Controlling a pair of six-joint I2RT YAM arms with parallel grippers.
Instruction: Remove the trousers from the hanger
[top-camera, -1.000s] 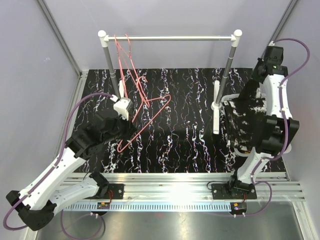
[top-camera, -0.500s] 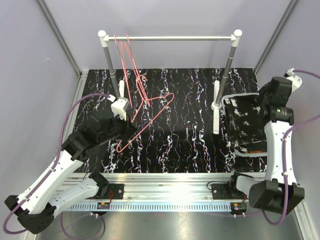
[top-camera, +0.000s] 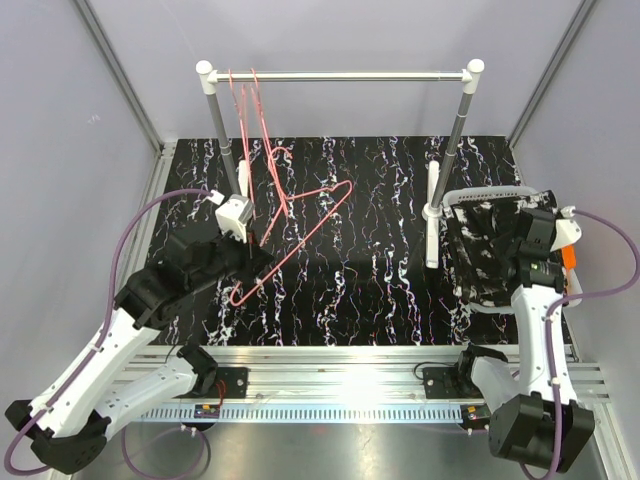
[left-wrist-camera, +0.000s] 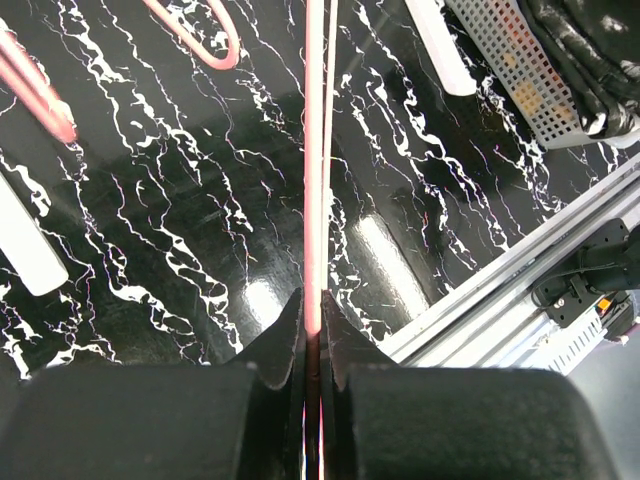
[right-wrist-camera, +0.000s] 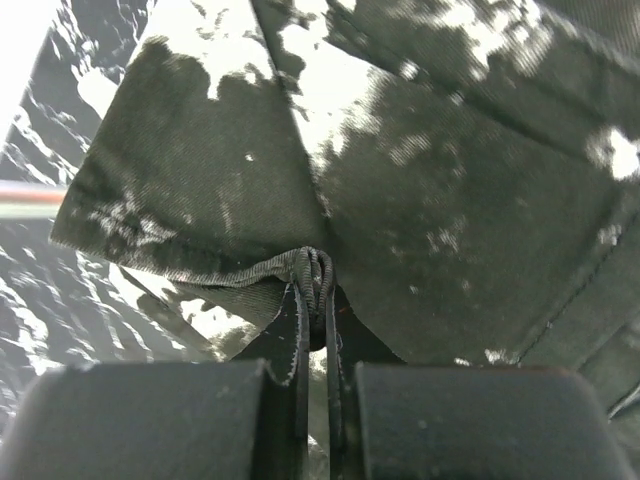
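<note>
Both grippers are clamped: the right gripper (right-wrist-camera: 312, 292) pinches a bunched hem of the black-and-white trousers (right-wrist-camera: 420, 200), and the left gripper (left-wrist-camera: 312, 300) nips the bare pink hanger (left-wrist-camera: 314, 140) by its wire. Over the last second the right arm has swung from the far right corner to the near side of the basket (top-camera: 488, 192), cloth in tow (the hanger held at left, well apart). This pair is still held; it lies draped in the basket, against the right jaws.
</note>
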